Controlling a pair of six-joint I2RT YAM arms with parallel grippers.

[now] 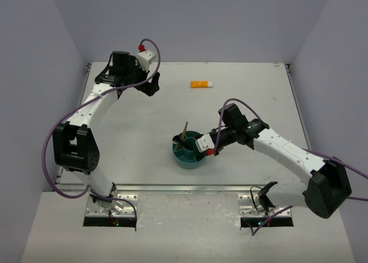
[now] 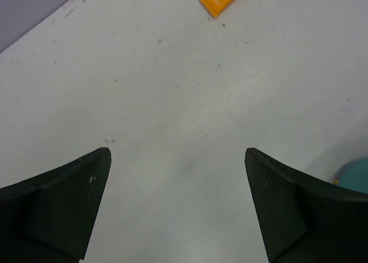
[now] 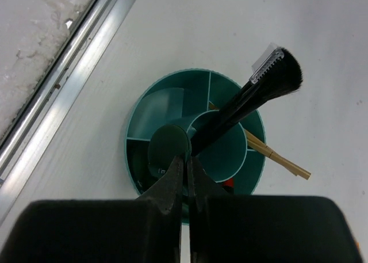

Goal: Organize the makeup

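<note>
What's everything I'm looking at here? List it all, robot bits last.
Table: one, white, under everything.
Divided bowl: one, teal, near edge, about centre.
Brush: one, black, leaning out of bowl's middle.
Stick: one, tan, poking over bowl's rim.
Compact: one, dark green, in bowl at right pincer's tip.
Red item: one, in bowl, mostly hidden.
Packet: one, orange and white, alone at far side.
Left arm, right arm: white, black joints, near edge.
Left pincer: black, open, above bare table.
Right pincer: black, shut, above bowl.
</note>
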